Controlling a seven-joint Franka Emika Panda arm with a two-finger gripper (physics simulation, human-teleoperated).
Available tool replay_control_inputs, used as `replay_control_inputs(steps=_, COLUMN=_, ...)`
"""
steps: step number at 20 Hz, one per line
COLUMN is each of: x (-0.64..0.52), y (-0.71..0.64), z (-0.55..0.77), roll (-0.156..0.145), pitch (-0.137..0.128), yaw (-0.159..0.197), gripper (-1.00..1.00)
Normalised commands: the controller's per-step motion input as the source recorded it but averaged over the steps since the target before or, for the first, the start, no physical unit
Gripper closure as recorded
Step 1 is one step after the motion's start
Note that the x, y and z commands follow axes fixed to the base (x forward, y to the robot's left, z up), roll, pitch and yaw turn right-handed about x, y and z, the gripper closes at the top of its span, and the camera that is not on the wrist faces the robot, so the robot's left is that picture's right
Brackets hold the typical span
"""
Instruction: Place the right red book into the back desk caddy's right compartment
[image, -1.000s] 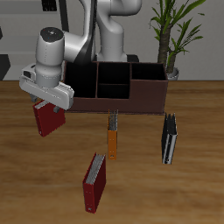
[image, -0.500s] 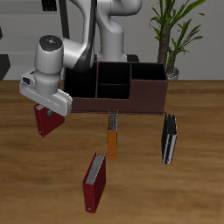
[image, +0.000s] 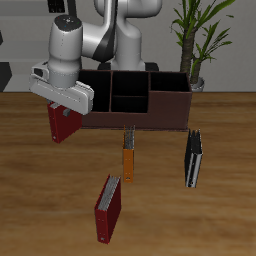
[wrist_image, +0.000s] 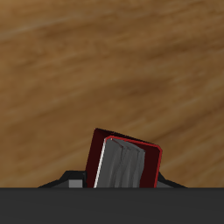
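— Two dark red hardcover books are visible; which one does the claw (image: 63, 103) hold?

— It grips the left red book (image: 63, 124), which hangs above the wooden surface (image: 200, 220), just before the long dark maroon desk caddy (image: 165, 108).

— And the other one?

— That red book (image: 107, 206) lies near the surface's front edge.

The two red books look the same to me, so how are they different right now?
The left red book hangs in the air, held by the gripper beside the back desk caddy; the other red book lies on the table near its front edge. The held one hangs nearly upright, while the other lies slanted. Both have dark red covers and look about the same size.
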Motion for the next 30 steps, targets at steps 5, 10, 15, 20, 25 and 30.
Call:
replay_control_inputs(steps=5, x=-0.1, y=0.38, z=0.63, roll=-0.015, pitch=-0.044, yaw=0.002, gripper=1.0)
replay_control_inputs(steps=10, x=-0.22, y=0.59, z=0.58, roll=-0.008, pitch=-0.043, yaw=0.061, gripper=1.0)
replay_control_inputs(steps=15, x=-0.26, y=0.65, z=0.48, roll=0.03, pitch=-0.024, yaw=0.052, gripper=1.0)
replay_control_inputs(steps=20, x=-0.21, y=0.6, z=0.29, roll=0.047, pitch=0.006, yaw=0.089, gripper=1.0)
replay_control_inputs(steps=25, x=-0.18, y=0.64, z=0.26, roll=-0.002, pitch=0.001, yaw=0.11, gripper=1.0)
replay_control_inputs(steps=30, x=-0.13, y=0.6, z=0.21, roll=-0.001, pitch=-0.019, yaw=0.083, gripper=1.0)
